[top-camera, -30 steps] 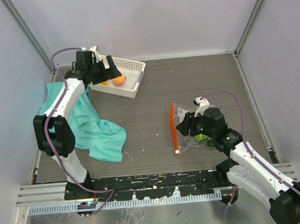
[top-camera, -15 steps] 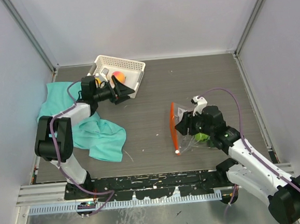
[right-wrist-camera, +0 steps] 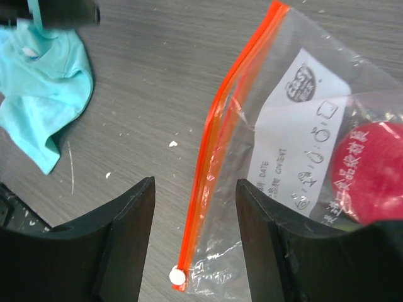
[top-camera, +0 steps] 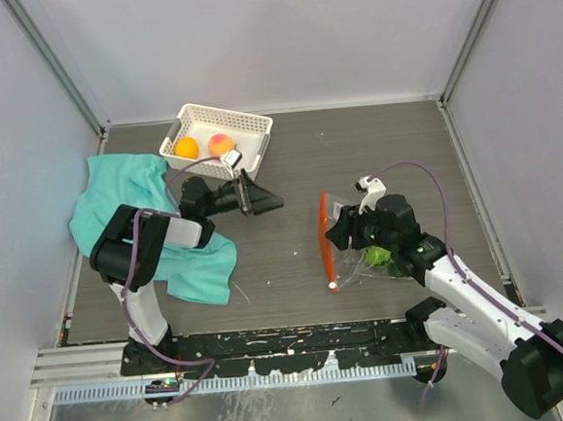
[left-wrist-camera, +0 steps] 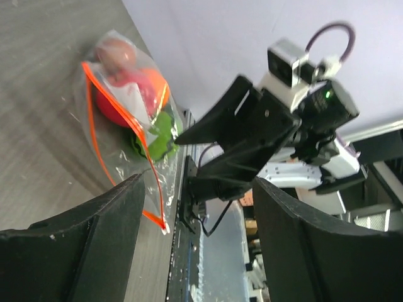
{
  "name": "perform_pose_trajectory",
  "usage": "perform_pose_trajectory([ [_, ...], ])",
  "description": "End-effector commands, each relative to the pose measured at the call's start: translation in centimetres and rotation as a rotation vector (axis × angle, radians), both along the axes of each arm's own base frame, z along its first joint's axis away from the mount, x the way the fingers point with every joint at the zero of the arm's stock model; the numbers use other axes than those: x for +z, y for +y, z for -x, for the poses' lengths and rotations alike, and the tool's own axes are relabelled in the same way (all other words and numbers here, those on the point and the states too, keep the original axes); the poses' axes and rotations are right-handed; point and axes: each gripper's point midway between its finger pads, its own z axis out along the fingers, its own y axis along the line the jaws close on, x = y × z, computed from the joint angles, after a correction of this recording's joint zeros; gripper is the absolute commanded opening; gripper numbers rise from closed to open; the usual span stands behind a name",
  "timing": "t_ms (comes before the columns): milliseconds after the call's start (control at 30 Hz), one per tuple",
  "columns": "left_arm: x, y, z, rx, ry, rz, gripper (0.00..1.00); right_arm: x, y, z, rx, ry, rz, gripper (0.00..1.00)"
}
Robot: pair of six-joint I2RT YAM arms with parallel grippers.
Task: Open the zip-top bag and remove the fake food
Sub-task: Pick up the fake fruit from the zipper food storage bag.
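Partway, two fruits (top-camera: 187, 147) lie in the upper-left basket (top-camera: 255, 125), others in the bag (top-camera: 338, 206); left gripper (left-wrist-camera: 196, 181), right gripper (right-wrist-camera: 195, 181) open, empty.

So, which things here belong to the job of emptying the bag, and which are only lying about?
Belong to the job: zip-top bag; red fruit and green fruit inside it; orange fruit and peach fruit lying in the white basket.
Only lying about: teal cloth. The basket holds fruit but is not named in the job.
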Motion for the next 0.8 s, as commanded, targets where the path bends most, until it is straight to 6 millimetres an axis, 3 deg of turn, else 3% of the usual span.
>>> perform_pose_trajectory([
  [0, 1.8, -1.6, 2.2, 0.010, -0.268, 0.059, 0.70, 3.4, -0.5, -2.5, -0.074, -0.112, 0.027, 0.59],
  [233, -0.3, -3.0, 5.0, 0.089, -0.503, -0.015, 0.67, 3.6, -0.4, -3.1, -0.130, -0.108, 0.058, 0.59],
  [533, -2.5, -3.6, 8.5, 0.169, -0.927, -0.164, 0.70, 3.1, 1.6, -3.5, -0.189, -0.041, 0.102, 0.60],
  [767, -3.9, -4.0, 10.3, 0.177, -1.144, -0.297, 0.72, 1.1, 1.6, -3.7, -0.326, 0.046, 0.249, 0.61],
])
